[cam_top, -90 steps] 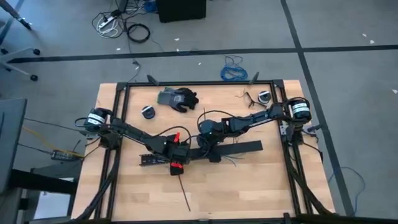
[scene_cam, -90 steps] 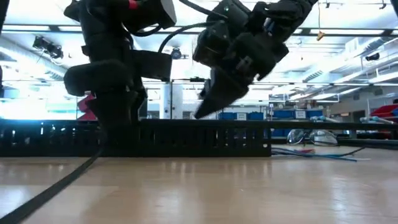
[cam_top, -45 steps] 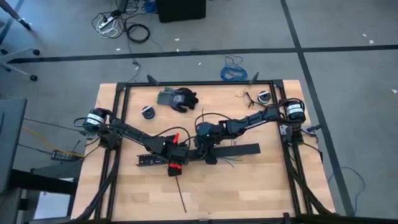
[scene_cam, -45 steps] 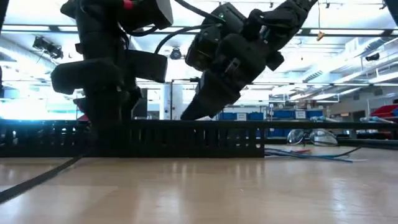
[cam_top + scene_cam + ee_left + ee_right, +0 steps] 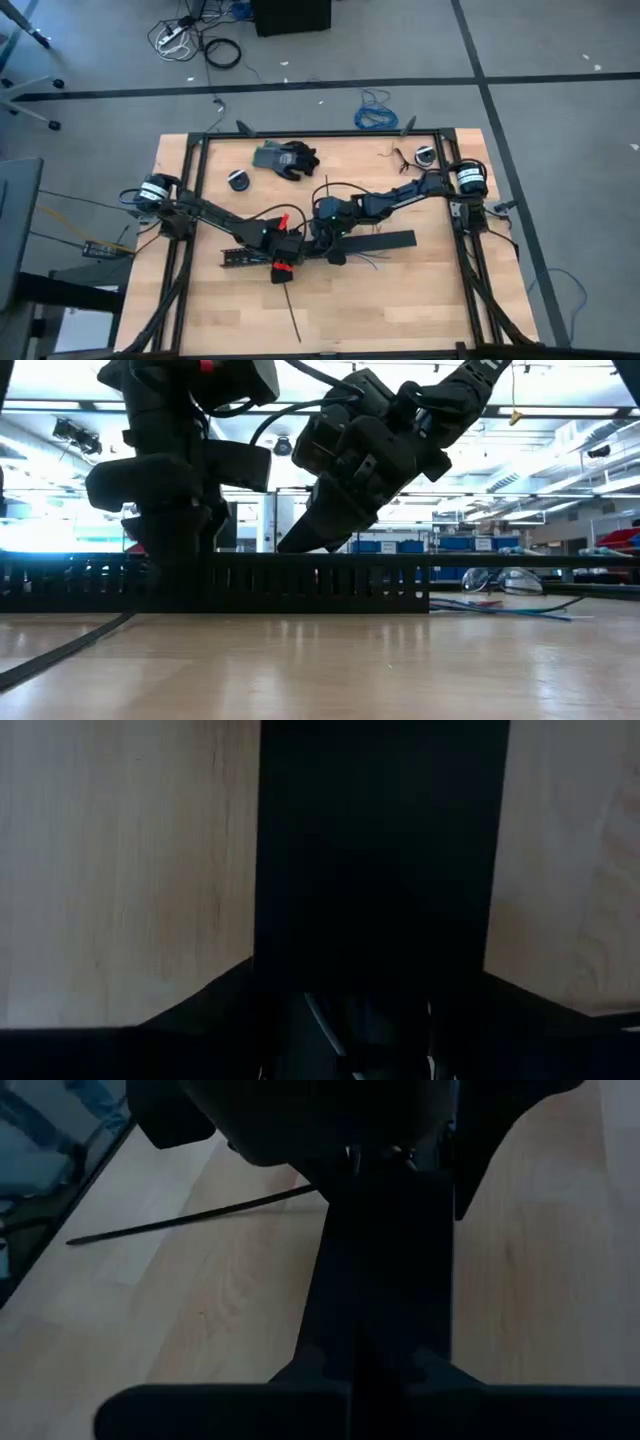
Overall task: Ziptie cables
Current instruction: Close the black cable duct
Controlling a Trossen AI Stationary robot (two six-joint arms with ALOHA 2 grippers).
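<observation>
We use the slotted duct (image 5: 300, 252) in the middle of the table (image 5: 420, 300) as our landmark: the left gripper (image 5: 283, 262) sits low over its middle, and the right gripper (image 5: 322, 238) comes down at a slant just beside it. The left pincer is closed on the duct; we cannot tell how far the right pincer is parted, or whether it has hold of anything. One ziptie (image 5: 291, 312) lies on the wood, running from the duct toward the table's front edge, and the cables (image 5: 505, 607) lie off the duct's end nearer the right arm.
</observation>
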